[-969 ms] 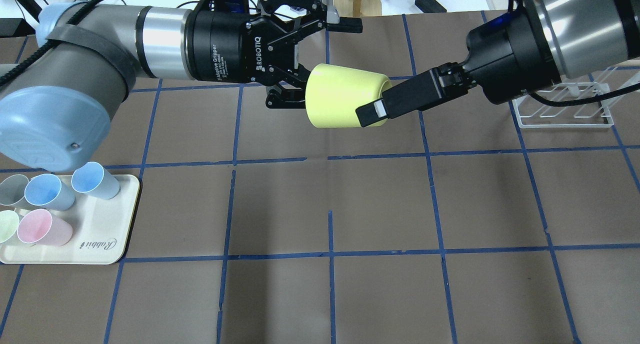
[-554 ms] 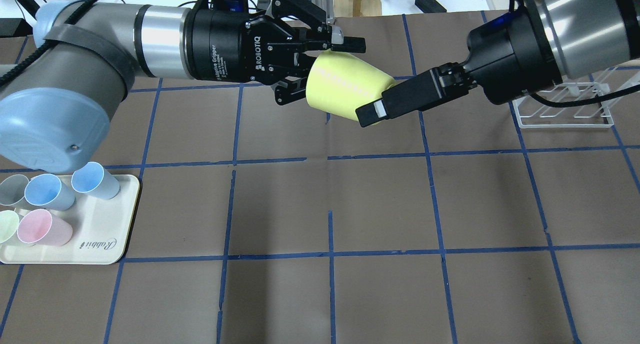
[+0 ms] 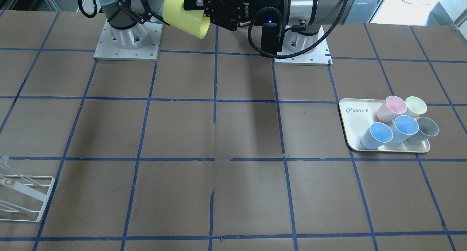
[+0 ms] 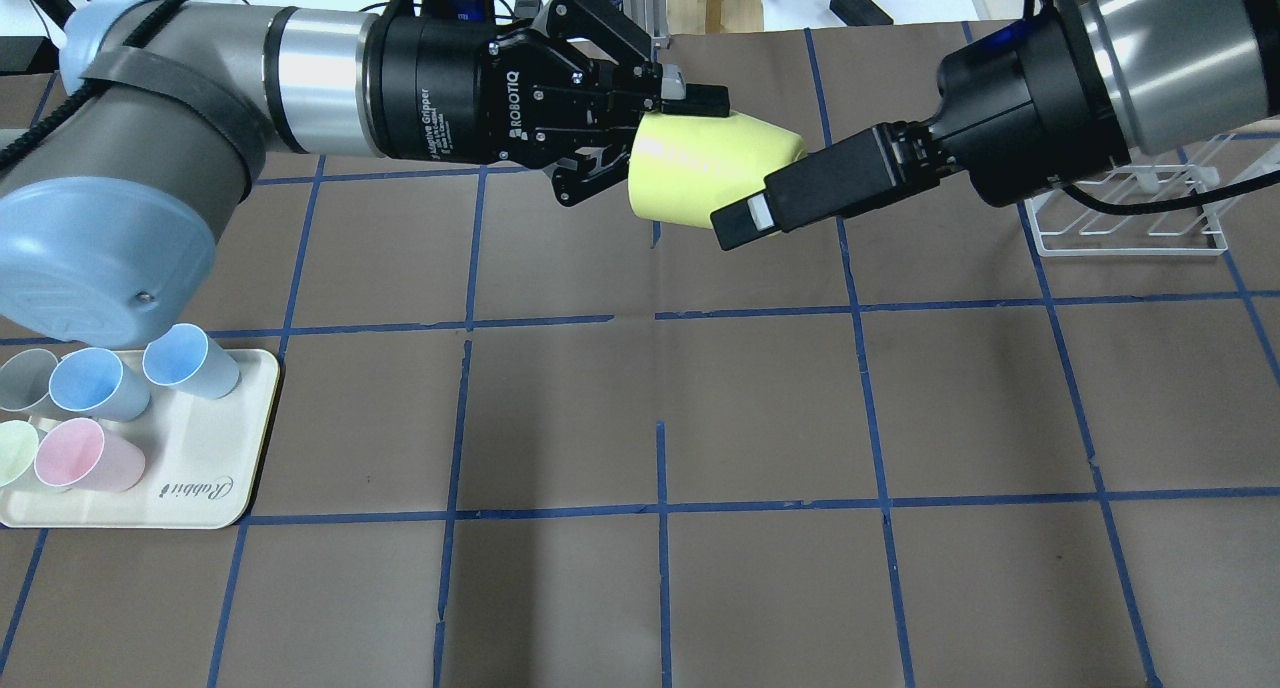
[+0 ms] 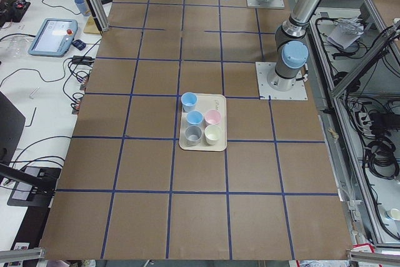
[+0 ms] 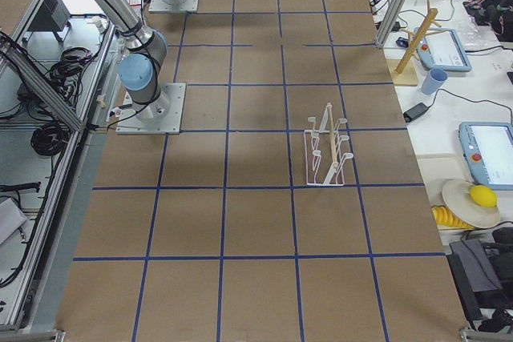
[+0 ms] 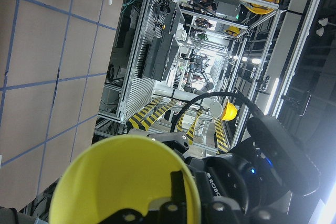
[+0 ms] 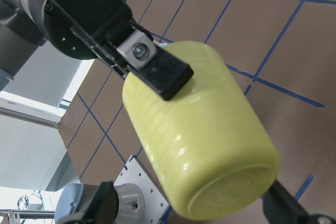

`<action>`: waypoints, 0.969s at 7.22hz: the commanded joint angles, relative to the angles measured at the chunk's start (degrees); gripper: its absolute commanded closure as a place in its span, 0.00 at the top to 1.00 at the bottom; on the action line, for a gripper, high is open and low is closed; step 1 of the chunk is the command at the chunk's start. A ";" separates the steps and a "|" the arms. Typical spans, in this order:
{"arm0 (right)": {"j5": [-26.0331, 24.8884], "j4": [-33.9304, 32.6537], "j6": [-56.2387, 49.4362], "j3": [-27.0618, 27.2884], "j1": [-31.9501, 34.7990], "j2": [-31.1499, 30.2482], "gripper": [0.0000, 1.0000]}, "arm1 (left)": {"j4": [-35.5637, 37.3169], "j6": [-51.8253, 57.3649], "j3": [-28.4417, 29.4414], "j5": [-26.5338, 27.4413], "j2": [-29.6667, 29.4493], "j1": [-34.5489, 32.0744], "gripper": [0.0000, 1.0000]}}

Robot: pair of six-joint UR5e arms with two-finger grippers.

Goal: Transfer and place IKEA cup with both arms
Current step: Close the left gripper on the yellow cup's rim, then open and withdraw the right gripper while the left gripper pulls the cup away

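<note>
The bright yellow IKEA cup hangs tilted in the air over the far middle of the table, also in the front view. My left gripper is shut on the cup's rim; one finger lies on the outer wall. My right gripper is at the cup's base, open. In the right wrist view one of its fingers is next to the base and the other stands apart from it. The left wrist view shows the cup close up.
A cream tray at the near left holds pink, blue, grey and pale green cups. A white wire rack stands at the far right. The brown mat has a blue tape grid.
My left gripper has closed on the cup's rim. The cup has tilted from level and shifted slightly up and right. The right arm has barely moved.
</note>
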 commanded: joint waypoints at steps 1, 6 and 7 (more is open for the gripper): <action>-0.16 -0.04 0.10 0.11 0.00 0.13 1.00 | 0.00 -0.18 0.74 6.62 0.77 0.67 0.00; -21.35 -2.14 18.74 -0.15 -0.17 1.88 1.00 | 2.28 1.92 1.79 41.65 3.05 7.78 0.00; -29.78 -4.76 25.17 -0.32 -0.18 4.15 1.00 | 2.90 4.19 1.88 53.32 3.23 7.79 0.00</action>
